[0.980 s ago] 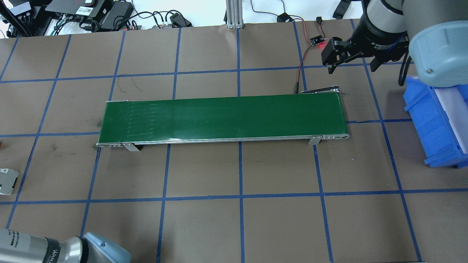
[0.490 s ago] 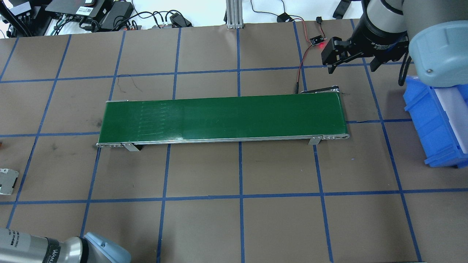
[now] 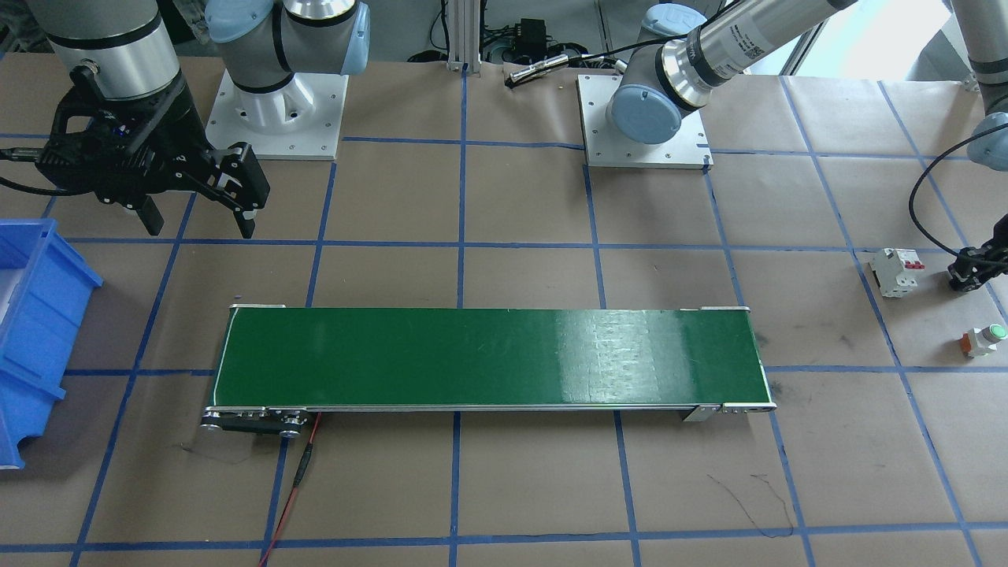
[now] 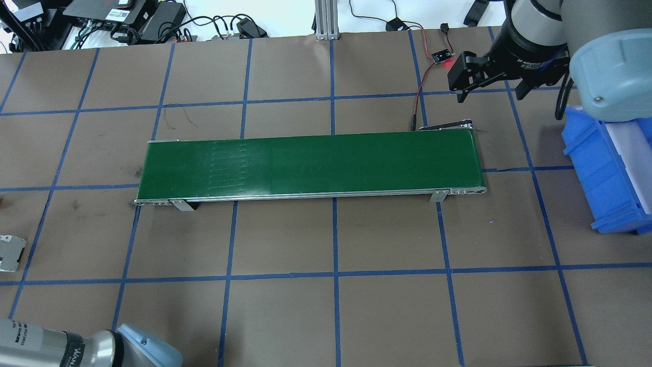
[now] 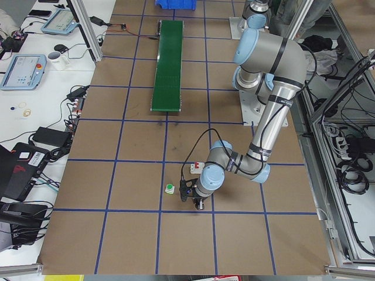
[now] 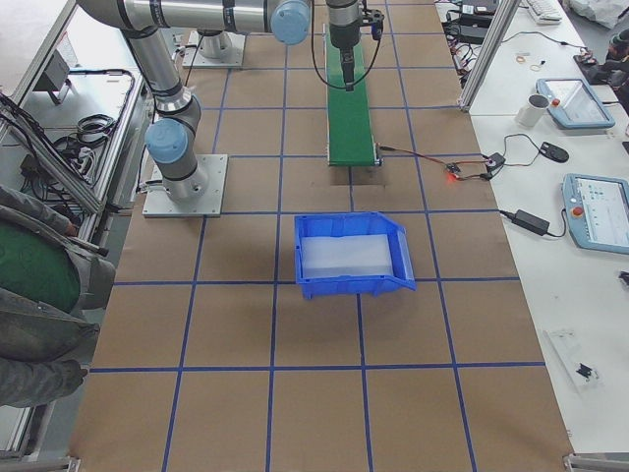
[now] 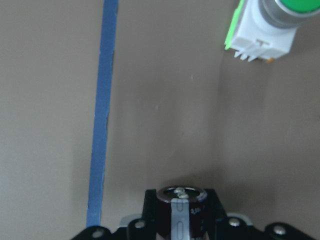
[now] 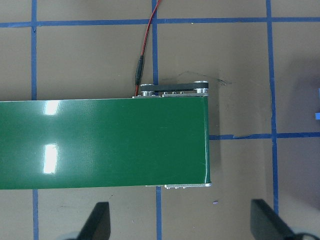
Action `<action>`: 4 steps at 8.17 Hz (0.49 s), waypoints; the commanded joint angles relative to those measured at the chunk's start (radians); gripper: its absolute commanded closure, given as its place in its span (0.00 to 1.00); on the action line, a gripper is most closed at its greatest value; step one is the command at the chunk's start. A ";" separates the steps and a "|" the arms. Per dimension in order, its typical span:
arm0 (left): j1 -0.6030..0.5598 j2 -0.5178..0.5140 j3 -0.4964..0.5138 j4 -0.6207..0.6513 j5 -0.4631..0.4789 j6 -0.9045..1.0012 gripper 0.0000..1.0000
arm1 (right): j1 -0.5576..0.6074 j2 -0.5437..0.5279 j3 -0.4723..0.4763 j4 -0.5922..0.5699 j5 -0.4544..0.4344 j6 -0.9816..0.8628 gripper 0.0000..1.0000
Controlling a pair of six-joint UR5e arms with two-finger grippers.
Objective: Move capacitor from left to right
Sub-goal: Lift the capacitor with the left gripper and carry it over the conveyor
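Note:
The capacitor (image 7: 181, 212), a stubby black cylinder with a silvery stripe and a metallic end, sits between the fingers of my left gripper (image 3: 973, 266), which is shut on it. That gripper is low over the brown table at its left end, beside the green-capped button and the breaker; it also shows in the exterior left view (image 5: 196, 197). The capacitor shows only in the left wrist view. My right gripper (image 4: 490, 87) is open and empty, hanging above the table just beyond the right end of the green conveyor belt (image 4: 310, 163).
A white button with a green cap (image 3: 984, 339) and a white breaker with red switches (image 3: 896, 270) lie close to the left gripper. A blue bin (image 4: 601, 168) stands at the table's right end. A small board with a red light (image 4: 442, 57) and its wires lie near the right gripper.
Faint marks on the belt's surface have shifted to the right in the overhead view. Neither arm has visibly moved.

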 commanded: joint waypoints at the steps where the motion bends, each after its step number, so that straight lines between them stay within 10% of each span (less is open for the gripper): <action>1: -0.012 0.038 0.002 -0.001 0.003 -0.013 1.00 | 0.000 0.000 0.000 0.000 0.000 -0.001 0.00; 4: -0.153 0.246 0.001 -0.191 0.130 -0.191 1.00 | 0.000 0.000 0.000 0.000 0.000 0.001 0.00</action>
